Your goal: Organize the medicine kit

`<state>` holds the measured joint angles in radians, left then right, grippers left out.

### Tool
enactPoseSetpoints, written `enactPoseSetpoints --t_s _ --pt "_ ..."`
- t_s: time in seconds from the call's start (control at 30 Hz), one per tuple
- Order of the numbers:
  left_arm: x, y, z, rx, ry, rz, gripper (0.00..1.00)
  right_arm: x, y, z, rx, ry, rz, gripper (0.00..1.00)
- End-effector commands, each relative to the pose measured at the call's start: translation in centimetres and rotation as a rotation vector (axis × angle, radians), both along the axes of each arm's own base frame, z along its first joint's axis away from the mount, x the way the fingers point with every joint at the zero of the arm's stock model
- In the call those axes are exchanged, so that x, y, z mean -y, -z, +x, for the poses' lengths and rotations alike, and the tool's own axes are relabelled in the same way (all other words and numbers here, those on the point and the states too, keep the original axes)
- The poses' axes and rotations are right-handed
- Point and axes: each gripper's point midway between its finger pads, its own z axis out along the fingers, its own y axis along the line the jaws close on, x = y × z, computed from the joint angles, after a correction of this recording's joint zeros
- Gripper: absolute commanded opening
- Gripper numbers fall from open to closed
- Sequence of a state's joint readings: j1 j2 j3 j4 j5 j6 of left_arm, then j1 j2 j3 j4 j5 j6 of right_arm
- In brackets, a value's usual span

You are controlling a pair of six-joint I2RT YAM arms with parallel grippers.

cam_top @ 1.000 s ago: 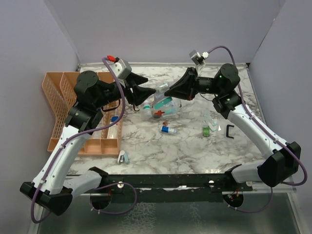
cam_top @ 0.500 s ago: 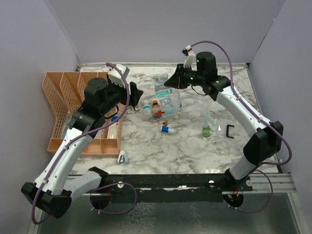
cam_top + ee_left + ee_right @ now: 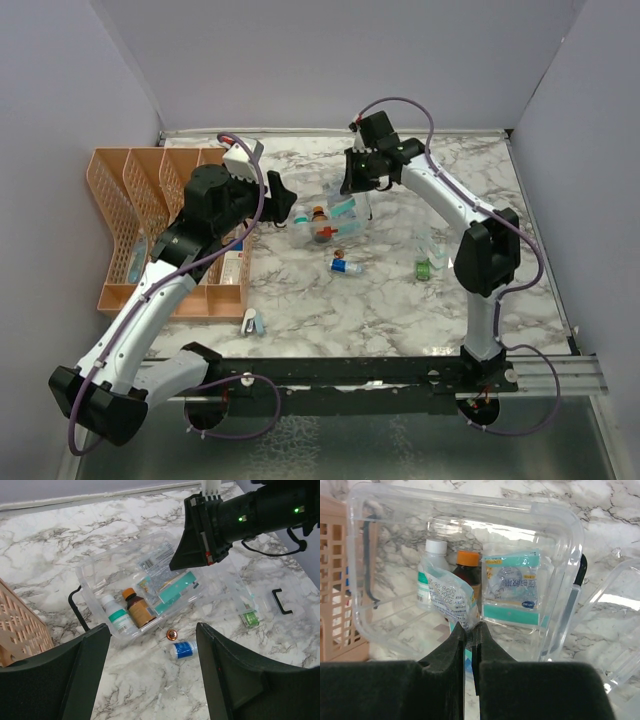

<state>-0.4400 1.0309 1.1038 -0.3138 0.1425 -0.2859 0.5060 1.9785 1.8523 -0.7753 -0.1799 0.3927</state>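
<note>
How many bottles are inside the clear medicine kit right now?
2: a white-capped bottle and, beside it, an orange-capped brown bottle. The sachet pinched in the right fingers covers them partly and may hide others.

Only a red cross [image 3: 331, 231] on the medicine kit [image 3: 92, 582] reads; print on teal-and-white packet [image 3: 511, 587] and sachet [image 3: 449, 600] too blurred (looks like East Asian characters).

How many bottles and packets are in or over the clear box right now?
Bottles: 2, white-capped bottle, orange-capped bottle
Packets: 3, two flat packets, hanging packet pinched in the right gripper
Total: 5
</note>
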Motion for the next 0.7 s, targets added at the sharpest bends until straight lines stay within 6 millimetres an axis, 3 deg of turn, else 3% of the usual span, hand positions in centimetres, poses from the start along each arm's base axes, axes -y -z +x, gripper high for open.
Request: enactPoseSetpoints --t_s 0.0,0.2,0.67 --pt "0.3 -0.6 0.3 0.012 -0.005 -0.035 0.73 0.6 2.4 0.7 -0.034 0.06 -0.125 0.01" --pt "0.4 -0.2 0.3 -0.001 -0.006 -0.038 0.73 0.8 5.7 0.4 -0.102 0.059 -0.184 0.01" --pt "1.2 0.5 0.5 -0.035 0.023 -0.046 0.73 1.5 8.1 1.6 -0.117 0.125 -0.259 0.05"
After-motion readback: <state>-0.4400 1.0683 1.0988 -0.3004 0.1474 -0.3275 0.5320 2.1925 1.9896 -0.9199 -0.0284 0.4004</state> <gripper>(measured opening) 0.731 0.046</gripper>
